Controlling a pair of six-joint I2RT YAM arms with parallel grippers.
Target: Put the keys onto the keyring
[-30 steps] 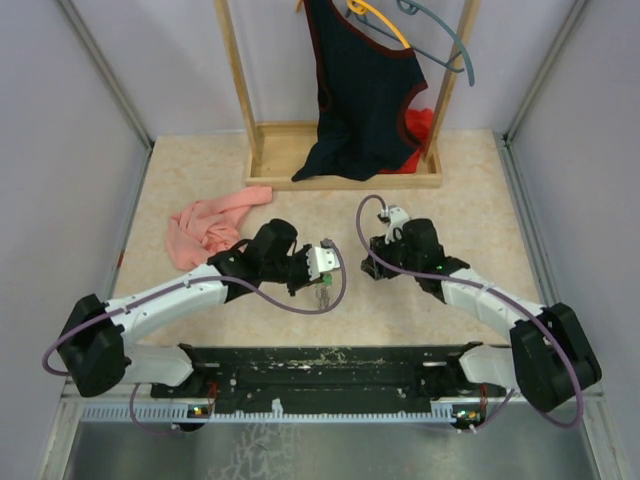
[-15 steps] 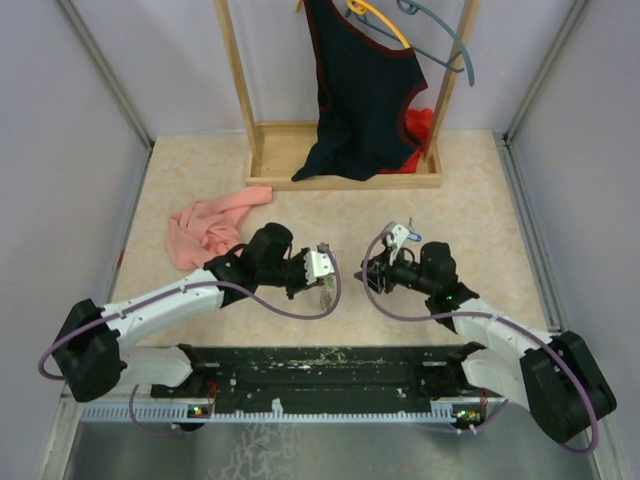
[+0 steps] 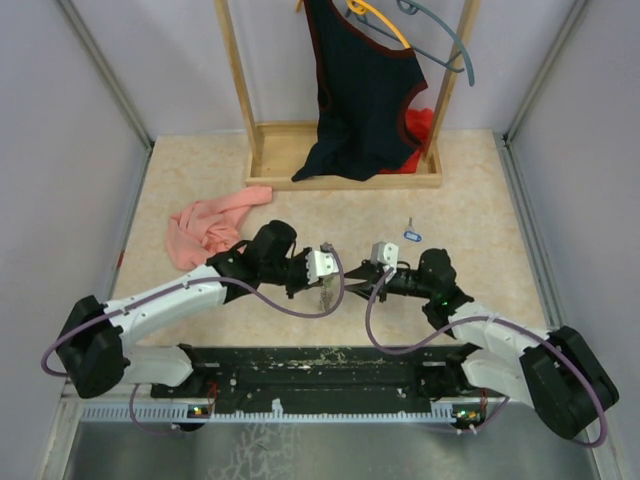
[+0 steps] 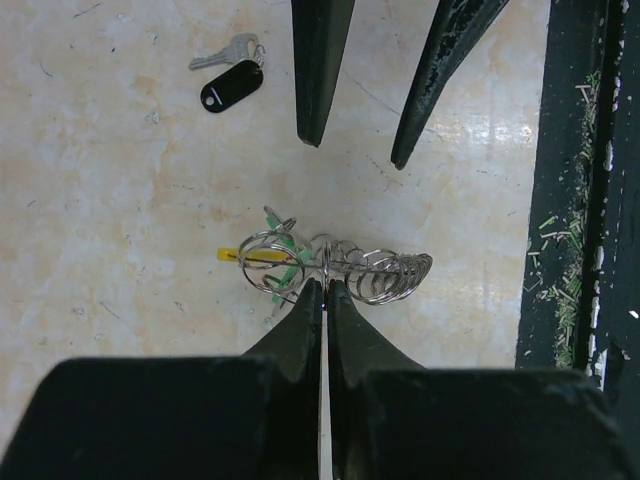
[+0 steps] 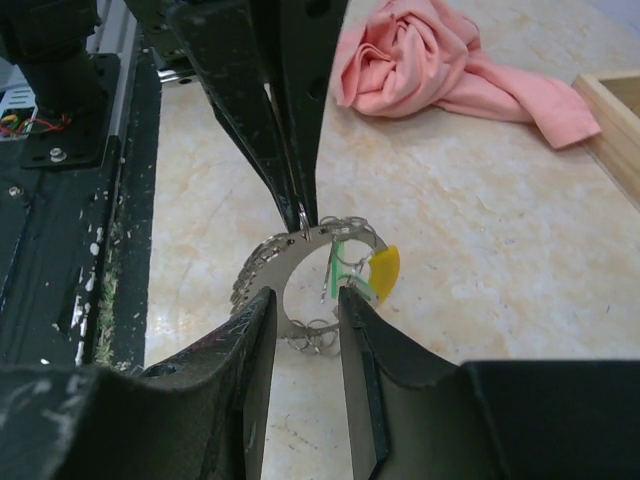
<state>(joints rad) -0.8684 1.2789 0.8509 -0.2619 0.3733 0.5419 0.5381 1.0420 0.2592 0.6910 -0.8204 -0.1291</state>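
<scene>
So far only a part of the task looks done. The left gripper (image 4: pixel 325 288) is closed tightly on the keyring (image 4: pixel 375 272) and holds it just above the table (image 4: pixel 120 200), between the two arms. On the ring I see a green key (image 4: pixel 287 262) beside the yellow piece (image 4: pixel 240 256), so I judge this one is already on, though the thin wire makes it hard to be sure. The right gripper (image 5: pixel 305 297) faces the ring with its jaws apart and grips nothing; the ring sits just in front of its fingertips. One key is not on the ring: a blue key lies on the table, beyond the right arm. It must be picked up and threaded on the ring.
</scene>
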